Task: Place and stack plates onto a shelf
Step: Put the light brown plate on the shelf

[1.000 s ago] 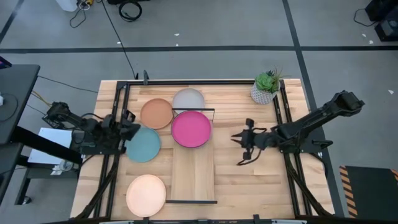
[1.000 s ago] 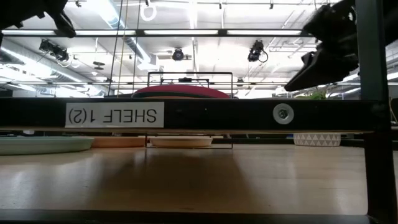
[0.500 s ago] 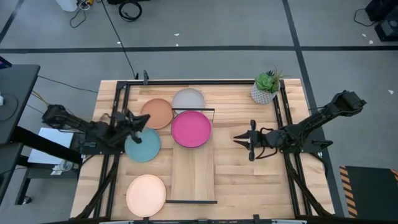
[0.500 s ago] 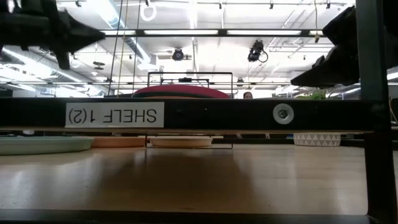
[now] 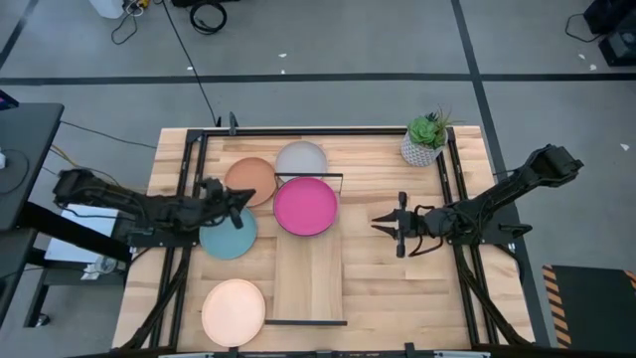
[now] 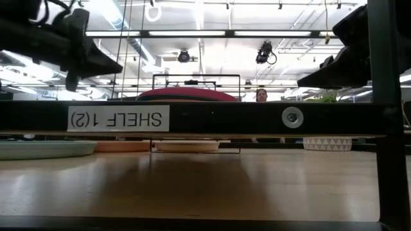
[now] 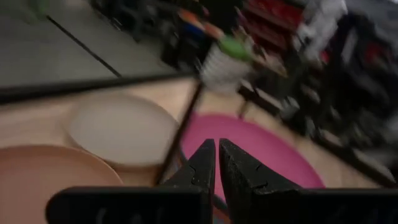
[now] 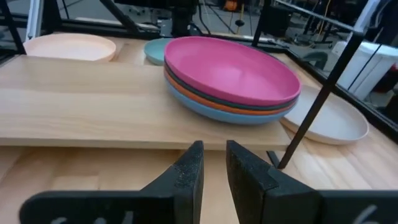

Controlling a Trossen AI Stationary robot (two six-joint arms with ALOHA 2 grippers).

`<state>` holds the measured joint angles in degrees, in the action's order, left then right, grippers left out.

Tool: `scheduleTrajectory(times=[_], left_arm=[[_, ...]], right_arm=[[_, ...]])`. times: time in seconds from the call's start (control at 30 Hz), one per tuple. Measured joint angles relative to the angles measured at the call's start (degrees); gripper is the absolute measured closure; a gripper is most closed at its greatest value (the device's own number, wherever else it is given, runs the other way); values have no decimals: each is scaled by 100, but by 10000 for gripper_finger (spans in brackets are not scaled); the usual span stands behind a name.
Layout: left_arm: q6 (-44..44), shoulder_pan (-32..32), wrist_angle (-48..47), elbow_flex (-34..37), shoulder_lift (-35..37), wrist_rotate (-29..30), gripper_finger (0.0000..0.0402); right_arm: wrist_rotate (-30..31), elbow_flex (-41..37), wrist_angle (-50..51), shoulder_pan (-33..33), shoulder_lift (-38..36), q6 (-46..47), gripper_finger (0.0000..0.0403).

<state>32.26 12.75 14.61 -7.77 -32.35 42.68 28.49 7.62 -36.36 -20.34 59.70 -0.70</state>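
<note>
Already we have a stack topped by the pink plate [image 5: 305, 205] at the shelf's [image 5: 309, 278] far end. Our left claw [image 5: 236, 200], pressed together, hovers between the orange plate [image 5: 248, 180] and teal plate [image 5: 228, 232]; our right claw [image 5: 388, 225], barely parted, waits near the bench's right edge.

My left end effector [image 5: 241, 199] has reached further in, from the bench's left edge to above the gap between the tan plate [image 5: 249, 181] and light teal plate [image 5: 228, 232]. My right end effector [image 5: 385, 224], barely parted a second ago, has turned and kept its fingers so.
</note>
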Motion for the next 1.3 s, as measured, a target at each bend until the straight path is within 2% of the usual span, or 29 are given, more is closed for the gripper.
scheduleTrajectory(times=[0.1, 0.27, 0.33, 0.43, 0.57, 0.67, 0.73, 0.93, 1.3], left_arm=[[133, -290, -29, -3, -341, -750, 374], [452, -801, -69, -11, -899, -1343, 369], [608, -1011, -463, -127, -1106, -1665, 357], [755, -1293, -1596, -560, -1431, -1988, 331], [465, -1577, -3041, -1272, -1957, -2033, 294], [-158, -1690, -3478, -1750, -2347, -1966, 277], [-382, -1735, -3558, -1985, -2610, -1997, 273], [-873, -1907, -3639, -2335, -3437, -2640, 271], [-1815, -1908, -3635, -2348, -4338, -2434, 271]], right_arm=[[-7, 2, -154, 0, 0, -231, 329], [-117, 2, -175, -1, 0, -452, 329], [-136, 2, -177, -2, 0, -515, 329], [-136, 2, -177, 0, 0, -548, 329], [-138, 2, -198, 0, 0, -594, 329], [-155, 2, -233, 0, 0, -642, 329], [-157, 2, -243, 0, 0, -640, 329], [-324, 2, -236, -4, 2, -536, 329], [-422, 4, -79, -28, 4, -189, 329]])
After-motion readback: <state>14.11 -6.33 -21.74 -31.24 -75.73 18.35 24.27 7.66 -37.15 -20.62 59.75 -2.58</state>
